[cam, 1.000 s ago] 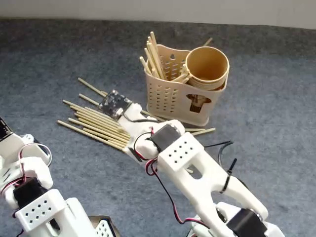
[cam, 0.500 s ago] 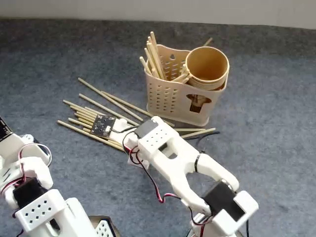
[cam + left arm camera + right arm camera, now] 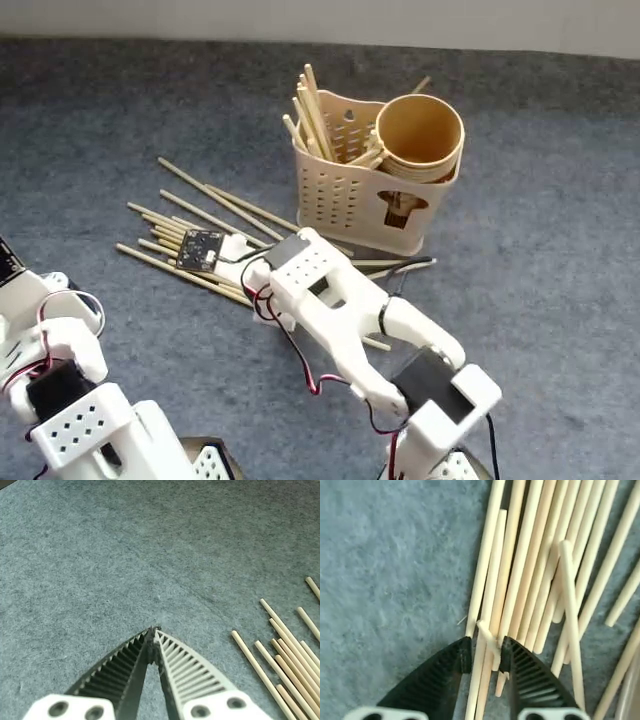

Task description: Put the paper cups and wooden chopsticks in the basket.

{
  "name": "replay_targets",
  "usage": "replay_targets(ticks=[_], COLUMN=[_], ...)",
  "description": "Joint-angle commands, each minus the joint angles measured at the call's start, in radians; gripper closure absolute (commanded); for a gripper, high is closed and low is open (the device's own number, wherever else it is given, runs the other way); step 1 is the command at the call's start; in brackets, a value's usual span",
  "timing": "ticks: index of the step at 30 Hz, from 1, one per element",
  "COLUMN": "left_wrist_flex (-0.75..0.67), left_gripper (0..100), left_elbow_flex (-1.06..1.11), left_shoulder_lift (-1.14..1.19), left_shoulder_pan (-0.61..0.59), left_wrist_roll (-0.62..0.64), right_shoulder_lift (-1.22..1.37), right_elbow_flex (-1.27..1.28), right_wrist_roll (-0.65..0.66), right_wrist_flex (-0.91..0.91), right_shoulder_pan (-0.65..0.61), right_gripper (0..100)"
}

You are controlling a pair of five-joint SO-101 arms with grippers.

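Observation:
Several loose wooden chopsticks (image 3: 180, 232) lie in a fan on the grey carpet left of the cream basket (image 3: 350, 205). The basket holds a paper cup (image 3: 420, 135) and a bundle of upright chopsticks (image 3: 312, 110). My right gripper (image 3: 192, 256) sits low on the loose pile. In the right wrist view its tips (image 3: 485, 647) are part open around chopsticks (image 3: 482, 680) near their ends, which still lie on the carpet. My left gripper (image 3: 154, 630) is shut with nothing in it, above bare carpet, with chopstick ends (image 3: 280, 655) off to one side.
The left arm (image 3: 60, 395) rests at the lower left corner of the high view. Two chopsticks (image 3: 395, 265) lie in front of the basket, beside the right arm's forearm (image 3: 340, 300). Open carpet stretches around the basket.
The right arm turned and came down onto the loose chopstick pile. The left arm kept still.

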Motion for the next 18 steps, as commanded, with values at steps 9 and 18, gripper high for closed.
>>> replay_targets(ticks=[9, 18], left_wrist_flex=[-0.018, -0.018], left_gripper=[99, 99], left_elbow_flex=[-0.013, -0.013], left_shoulder_lift=[-0.012, -0.012], left_shoulder_pan=[0.021, 0.021], left_wrist_roll=[0.005, 0.005], right_shoulder_lift=[0.064, 0.062], right_elbow_flex=[-0.048, -0.041], right_wrist_roll=[0.015, 0.017], right_wrist_flex=[-0.027, -0.024], right_shoulder_pan=[0.033, 0.033], right_gripper=[89.0, 96.4])
